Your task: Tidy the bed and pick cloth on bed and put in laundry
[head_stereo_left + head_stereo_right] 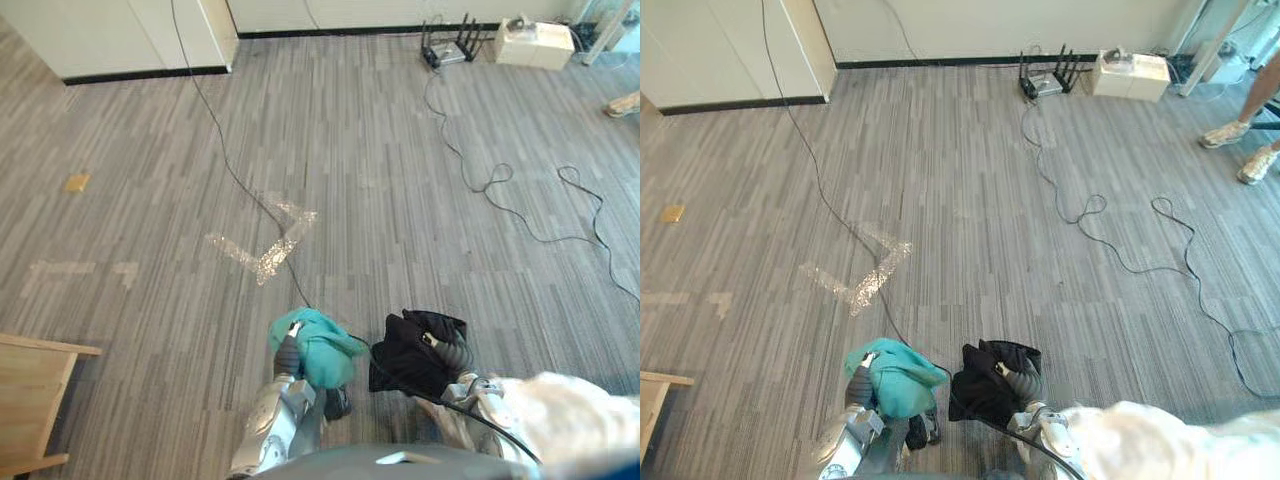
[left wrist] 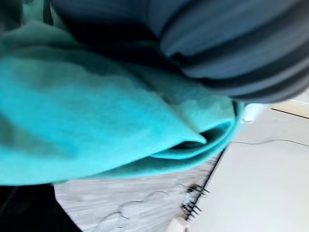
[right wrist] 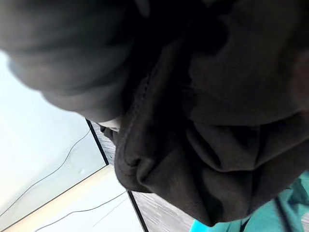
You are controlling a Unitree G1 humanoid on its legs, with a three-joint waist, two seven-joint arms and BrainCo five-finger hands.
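A teal cloth (image 1: 322,350) is bunched over my left hand (image 1: 287,352), held up above the grey carpet low in the eye views. Its folds (image 2: 111,116) lie against the hand's dark ribbed cover in the left wrist view. Just to its right, a black cloth (image 1: 408,360) is bunched over my right hand (image 1: 456,352), also off the floor. In the right wrist view the black cloth (image 3: 227,121) hangs in heavy folds, and a corner of the teal cloth (image 3: 289,212) shows beside it. The two bundles hang side by side, almost touching.
A wooden furniture corner (image 1: 30,400) juts in at the lower left. Loose cables (image 1: 500,190) snake across the carpet on the right. A router (image 1: 450,50) and a white box (image 1: 535,45) stand by the far wall. A person's shoes (image 1: 1240,140) show at the far right.
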